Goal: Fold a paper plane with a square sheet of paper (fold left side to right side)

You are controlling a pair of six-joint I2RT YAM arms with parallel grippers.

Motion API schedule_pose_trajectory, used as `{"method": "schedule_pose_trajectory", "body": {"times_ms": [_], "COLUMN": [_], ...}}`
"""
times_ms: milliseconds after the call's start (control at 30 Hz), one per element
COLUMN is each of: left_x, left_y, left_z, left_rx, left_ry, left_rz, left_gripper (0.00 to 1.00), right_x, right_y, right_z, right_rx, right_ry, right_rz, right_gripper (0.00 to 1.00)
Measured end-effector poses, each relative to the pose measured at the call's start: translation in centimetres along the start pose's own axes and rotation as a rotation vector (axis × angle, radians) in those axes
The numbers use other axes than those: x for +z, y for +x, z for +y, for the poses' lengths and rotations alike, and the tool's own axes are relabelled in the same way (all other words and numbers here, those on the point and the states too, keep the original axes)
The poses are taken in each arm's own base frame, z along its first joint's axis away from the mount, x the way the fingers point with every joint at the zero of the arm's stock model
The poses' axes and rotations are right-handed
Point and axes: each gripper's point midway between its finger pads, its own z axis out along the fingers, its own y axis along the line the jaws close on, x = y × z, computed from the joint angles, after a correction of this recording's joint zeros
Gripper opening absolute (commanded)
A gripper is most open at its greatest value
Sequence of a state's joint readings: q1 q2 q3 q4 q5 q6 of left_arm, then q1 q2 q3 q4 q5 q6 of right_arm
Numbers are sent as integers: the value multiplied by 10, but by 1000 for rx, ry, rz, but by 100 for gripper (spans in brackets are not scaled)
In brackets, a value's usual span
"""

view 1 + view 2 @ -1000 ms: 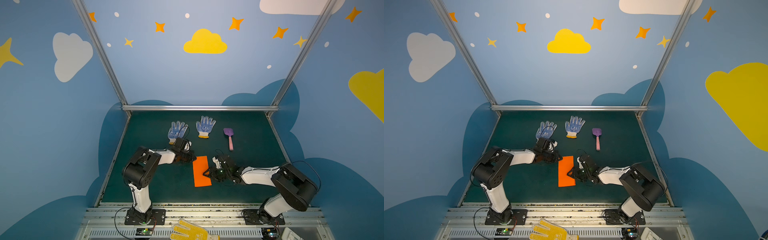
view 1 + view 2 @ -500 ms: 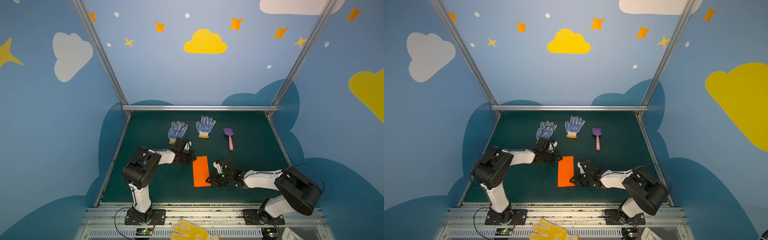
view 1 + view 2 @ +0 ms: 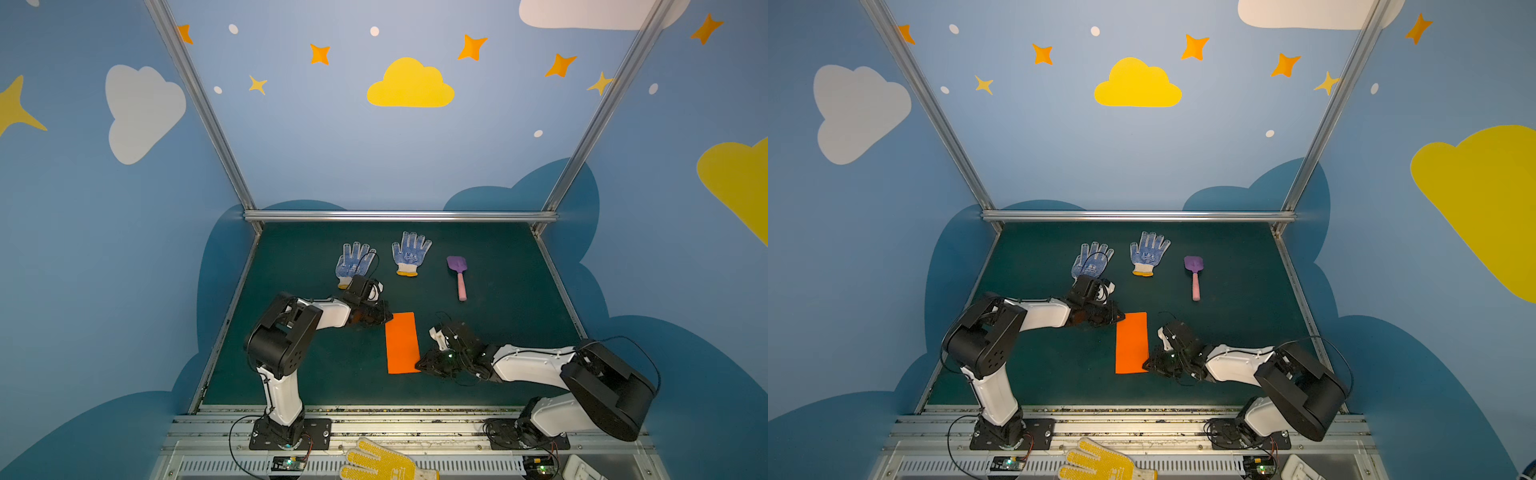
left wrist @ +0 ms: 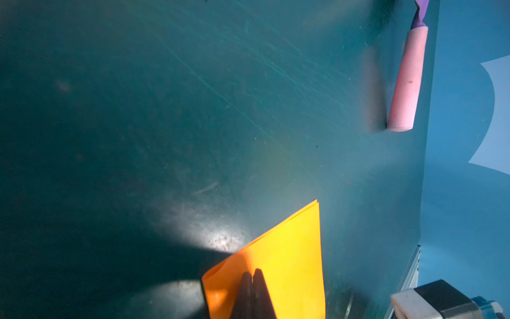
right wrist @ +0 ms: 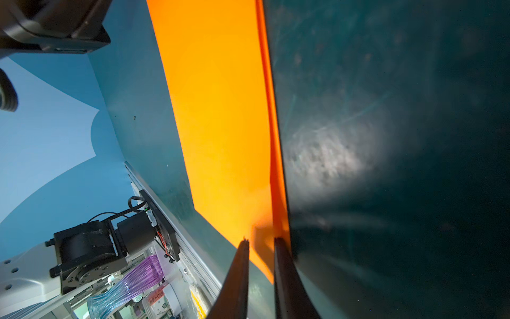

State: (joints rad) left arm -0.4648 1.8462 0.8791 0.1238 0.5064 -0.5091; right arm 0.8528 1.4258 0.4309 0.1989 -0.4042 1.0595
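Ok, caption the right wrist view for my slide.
Folded orange paper on the green mat, one corner between the slightly parted right jaws.

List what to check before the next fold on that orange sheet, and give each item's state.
1. Fold done: the square sheet of paper lies as a flat rectangle on the mat: ok.
2. Hold-down: the left gripper is shut, tips on the sheet's far left corner: ok.
3. Grip: the right gripper is at the near right corner, jaws narrowly apart astride the edge: cannot tell.
4. Layers matched: a darker strip shows along the long edge by the right gripper: cannot tell.
5. Clutter: the toy shovel and the gloves lie apart from the sheet: ok.
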Motion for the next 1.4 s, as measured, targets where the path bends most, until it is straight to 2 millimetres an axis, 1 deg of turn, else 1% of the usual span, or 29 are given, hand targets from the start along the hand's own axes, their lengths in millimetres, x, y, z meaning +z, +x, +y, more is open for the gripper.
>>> {"method": "schedule_pose_trajectory", "body": {"times_ms": [100,233,333,500,600,700,833,1000,1100,1300,1400], "left_x": [0,0,0,0,0,0,0,0,0,0,0], "left_y": [0,0,0,0,0,0,0,0,0,0,0], "left_z": [0,0,0,0,0,0,0,0,0,0,0], "left_rx": [0,0,0,0,0,0,0,0,0,0,0], "left_ry": [0,0,0,0,1,1,1,2,2,2,3], "left_rz": [0,0,0,0,0,0,0,1,1,0,1], "left_gripper": [4,4,4,4,4,4,4,4,4,4,4], "right_x": [0,0,1,5,12,22,37,48,50,49,50], "right_y": [0,1,1,-8,-16,-25,-31,-37,-42,-52,-54], "right_z": [0,2,8,30,44,52,52,50,49,55,53], "right_rx": [2,3,-5,-23,-36,-39,-32,-23,-15,-15,-11], "right_ry": [0,-2,-12,-40,-55,-57,-43,-36,-35,-53,-53], "right_rz": [1,5,8,12,16,21,37,41,35,13,10], "right_gripper": [0,0,0,0,0,0,0,0,0,0,0]}}
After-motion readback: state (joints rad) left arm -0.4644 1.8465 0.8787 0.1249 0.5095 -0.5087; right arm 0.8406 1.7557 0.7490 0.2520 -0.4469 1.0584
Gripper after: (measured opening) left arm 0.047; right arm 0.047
